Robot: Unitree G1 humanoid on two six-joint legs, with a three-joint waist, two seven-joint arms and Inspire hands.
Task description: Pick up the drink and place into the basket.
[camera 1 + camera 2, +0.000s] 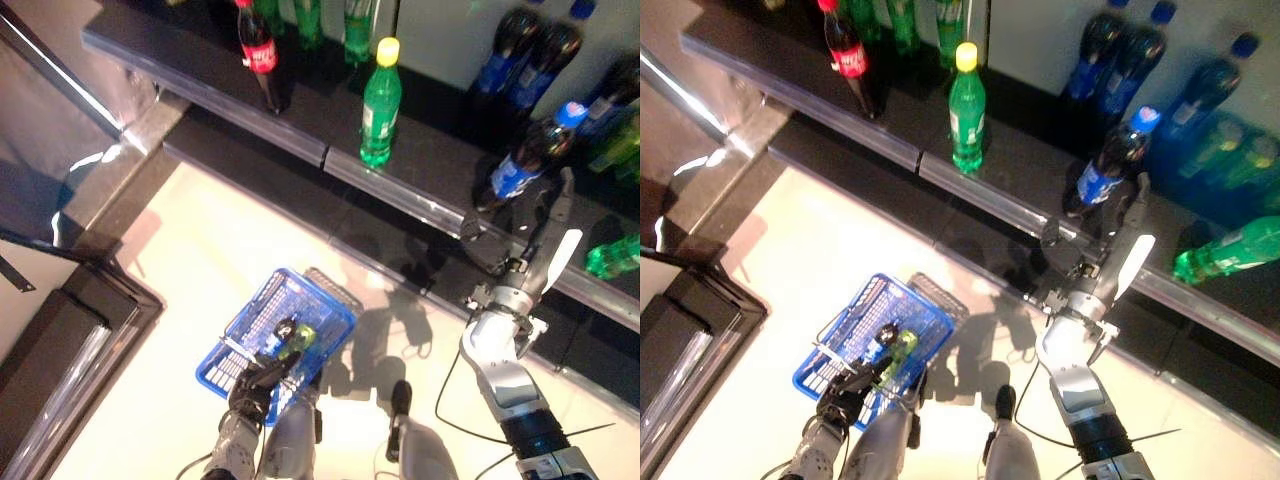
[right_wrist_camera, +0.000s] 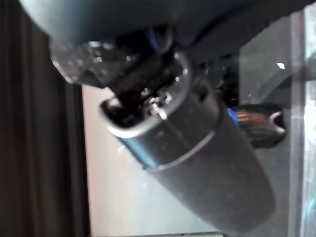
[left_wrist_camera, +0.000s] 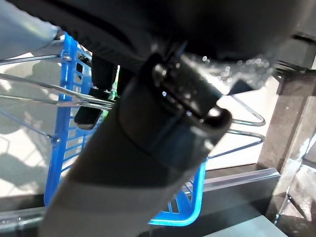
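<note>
Because the right robot hand (image 1: 1110,275) is released just beside the blue-capped bottle (image 1: 1105,165), an extended finger may topple it; left robot hand (image 1: 255,385) grasps the basket (image 1: 320,310) handle.

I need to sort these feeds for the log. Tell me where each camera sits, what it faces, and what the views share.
Left eye view: on the head, looking down at the blue basket, the shelf of bottles and both arms.
Right eye view: beside it, same scene; right hand open near the dark bottle with the blue cap.
Left wrist view: on the left arm; left hand curled on the basket's wire handle.
Right wrist view: on the right arm, mostly the hand's bulk.
Shared: basket, left hand.
</note>
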